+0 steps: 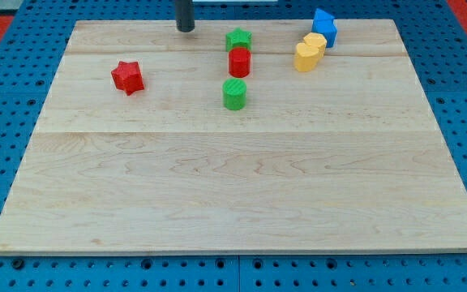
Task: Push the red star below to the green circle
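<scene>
The red star (127,77) lies on the wooden board at the view's upper left. The green circle (234,94) stands to its right, near the top middle. My tip (186,29) rests at the board's top edge, above and between the two, touching neither block. It is up and to the right of the red star and up and to the left of the green circle.
A red cylinder (239,62) stands just above the green circle, with a green star (238,38) above it. A yellow block (306,57), another yellow block (315,43) and a blue block (324,26) cluster at the top right. The wooden board (233,195) lies on a blue pegboard.
</scene>
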Controlling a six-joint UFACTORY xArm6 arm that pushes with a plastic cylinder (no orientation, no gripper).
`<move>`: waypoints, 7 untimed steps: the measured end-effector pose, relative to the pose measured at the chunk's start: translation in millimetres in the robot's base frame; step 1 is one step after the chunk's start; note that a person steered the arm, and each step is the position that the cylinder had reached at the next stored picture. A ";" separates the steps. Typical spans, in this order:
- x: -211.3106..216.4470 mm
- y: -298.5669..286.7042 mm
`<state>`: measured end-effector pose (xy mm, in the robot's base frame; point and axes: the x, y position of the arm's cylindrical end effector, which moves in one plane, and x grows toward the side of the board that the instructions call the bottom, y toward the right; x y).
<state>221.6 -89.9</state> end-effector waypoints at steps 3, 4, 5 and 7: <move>57.3 -79.9; 93.0 -83.7; 132.7 -102.4; 191.9 -18.7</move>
<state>413.5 -108.6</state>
